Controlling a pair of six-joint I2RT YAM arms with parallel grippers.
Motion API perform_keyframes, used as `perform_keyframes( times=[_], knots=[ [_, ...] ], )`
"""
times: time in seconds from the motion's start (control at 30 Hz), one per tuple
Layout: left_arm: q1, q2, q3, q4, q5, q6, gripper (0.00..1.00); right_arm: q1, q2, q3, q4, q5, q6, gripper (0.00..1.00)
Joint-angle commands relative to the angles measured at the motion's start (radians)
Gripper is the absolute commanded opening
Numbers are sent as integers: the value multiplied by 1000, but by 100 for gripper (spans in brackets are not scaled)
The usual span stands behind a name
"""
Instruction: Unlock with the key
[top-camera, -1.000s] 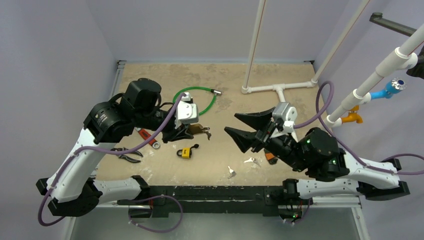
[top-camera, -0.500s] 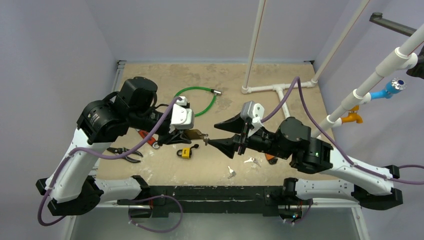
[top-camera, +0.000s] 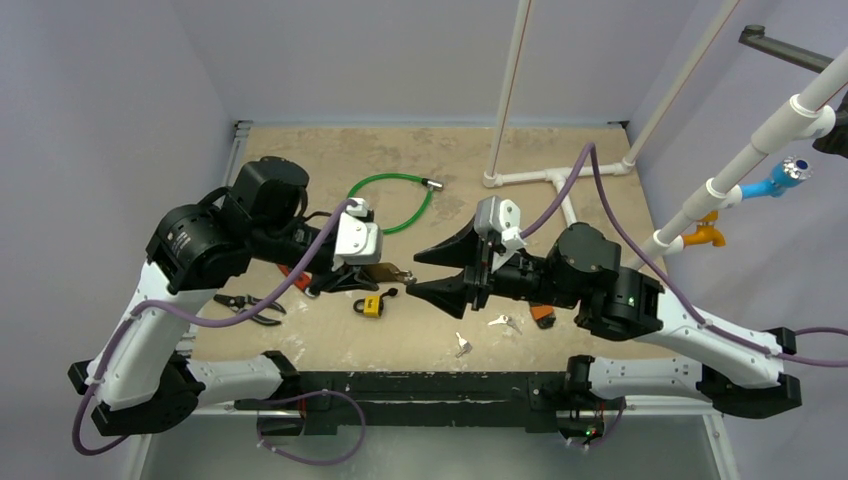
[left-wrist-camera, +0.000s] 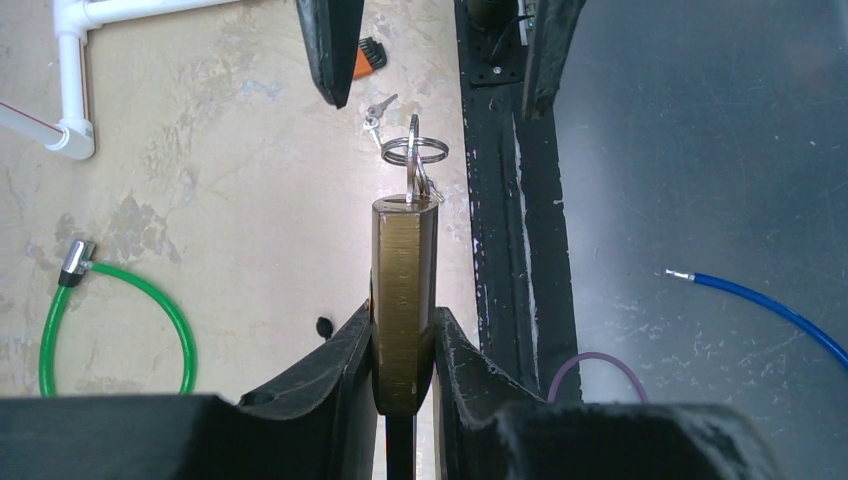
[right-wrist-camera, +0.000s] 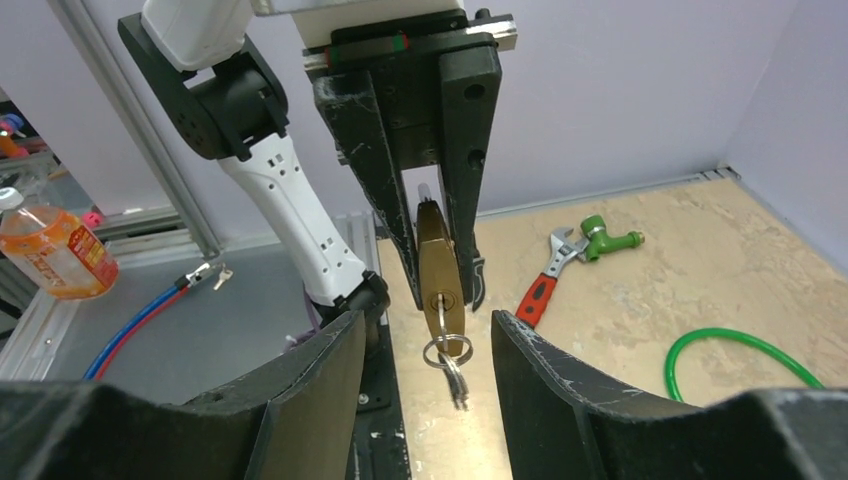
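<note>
We see the left gripper (left-wrist-camera: 403, 338) clenched on a brass padlock (left-wrist-camera: 404, 285), held in mid-air near the middle of the overhead view, above the tan table (top-camera: 560, 140). The black fingers (left-wrist-camera: 345, 365) cover the lock's lower body, and its shackle is almost wholly hidden between them, so we cannot tell whether it is latched. At the lock's free end hangs a key ring (left-wrist-camera: 416, 152). One key stands at the end face, but how far its blade sits inside we cannot make out. The right gripper (right-wrist-camera: 425, 325) is released, its two jaws spread on either side of the ring and touching neither ring nor lock. From the right wrist the dangling keys (right-wrist-camera: 455, 385) are small and partly overlap each other. We read no stamping on the brass faces in any view. At the left edge of the right wrist view, an orange bottle (right-wrist-camera: 55, 255) is cut off by the frame, its label print too small to read. Low in the overhead view lies a small yellow padlock (top-camera: 371, 305), its markings indistinct.
</note>
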Motion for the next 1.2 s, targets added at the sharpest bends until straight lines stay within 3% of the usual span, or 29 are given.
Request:
perform_keyframes(
  times=[0.0,0.27,0.37,0.47,0.8,0.87,0.9,1.03,1.17],
  knots=[
    [4,-30,26,62,45,15,0,-13,14,45,7,-34,9,49],
    [3,-36,27,61,47,20,0,-23,66,77,-16,-69,5,33],
    [3,-40,26,63,47,23,0,-28,69,74,-16,-66,5,22],
    [3,-44,27,64,48,25,0,-33,70,65,-21,-50,7,0],
    [2,-59,30,86,35,29,0,-46,52,28,-12,-10,22,1],
    [3,-59,30,83,37,30,0,-46,42,14,-9,-8,19,21],
    [4,-58,29,79,37,33,0,-47,38,10,-6,-10,20,24],
    [4,-61,24,71,37,38,0,-52,28,14,-9,-14,16,24],
    [2,-62,25,78,41,31,0,-55,33,19,-1,-20,13,16]
  ],
)
